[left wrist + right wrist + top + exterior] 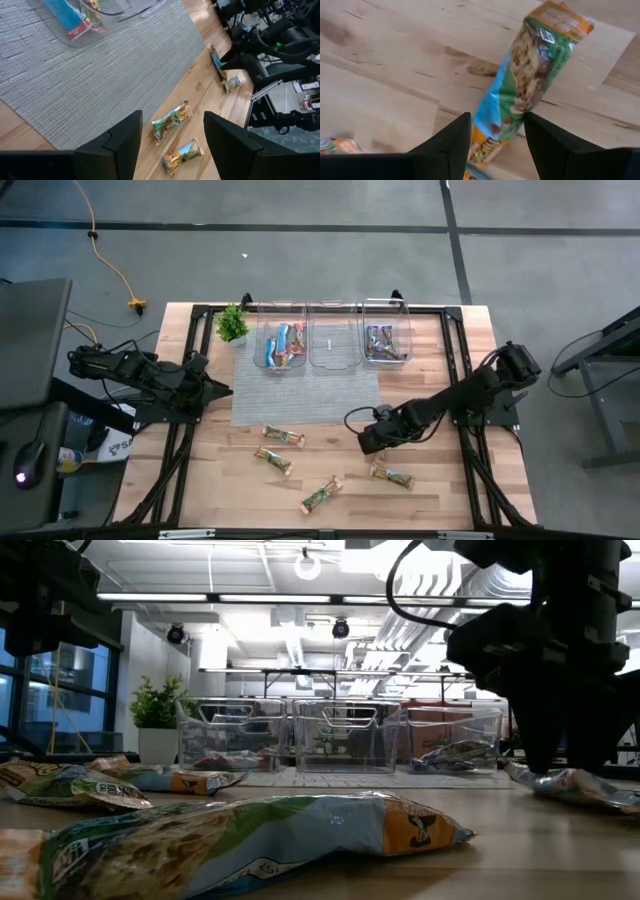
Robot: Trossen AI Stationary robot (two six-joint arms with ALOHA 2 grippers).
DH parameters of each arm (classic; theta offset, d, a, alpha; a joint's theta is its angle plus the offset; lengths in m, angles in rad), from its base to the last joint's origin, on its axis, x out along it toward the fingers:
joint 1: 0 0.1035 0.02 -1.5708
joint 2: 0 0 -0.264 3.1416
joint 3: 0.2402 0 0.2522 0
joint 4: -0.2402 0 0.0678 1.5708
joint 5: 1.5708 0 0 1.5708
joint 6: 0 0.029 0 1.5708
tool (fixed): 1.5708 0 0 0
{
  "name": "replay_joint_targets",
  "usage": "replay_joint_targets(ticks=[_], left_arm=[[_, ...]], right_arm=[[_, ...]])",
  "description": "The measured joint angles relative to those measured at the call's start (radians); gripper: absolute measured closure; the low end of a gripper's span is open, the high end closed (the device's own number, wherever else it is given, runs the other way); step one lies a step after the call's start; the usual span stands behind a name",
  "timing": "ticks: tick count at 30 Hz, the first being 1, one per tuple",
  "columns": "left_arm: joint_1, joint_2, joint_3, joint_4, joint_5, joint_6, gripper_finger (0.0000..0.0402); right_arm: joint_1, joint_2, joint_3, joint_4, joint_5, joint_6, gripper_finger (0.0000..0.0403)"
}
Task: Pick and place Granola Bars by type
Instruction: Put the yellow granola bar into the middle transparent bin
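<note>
Dark jointed arms (150, 375), black cables, wedge-shaped fingers (445, 145).

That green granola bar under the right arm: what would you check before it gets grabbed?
1. Right gripper fingers open: ok.
2. Green bar between the fingers: ok, one end lies in the gap.
3. Bar lying flat on the table: ok.
4. Other bars clear of the grab: no, the nearest bar lies right at the green bar's end.
5. Left gripper out of the way: ok, at the mat's edge.
6. Matching bin: cannot tell.

Grey concrete floor (300, 270) with a yellow cable (112, 265) — bright ceiling lights (260, 597), ducts overhead.
</note>
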Motion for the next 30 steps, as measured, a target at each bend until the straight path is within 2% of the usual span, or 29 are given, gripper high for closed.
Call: replay_joint_targets(ticks=[25, 30], left_arm=[[0.0, 0.0, 0.0, 0.0, 0.0, 0.002, 0.0197], [0.0, 0.0, 0.0, 0.0, 0.0, 0.004, 0.0197]], right_arm=[[-0.003, 0.041, 0.002, 0.043, -0.052, -0.04, 0.0231], [-0.009, 0.043, 0.002, 0.039, -0.058, -0.03, 0.0253]])
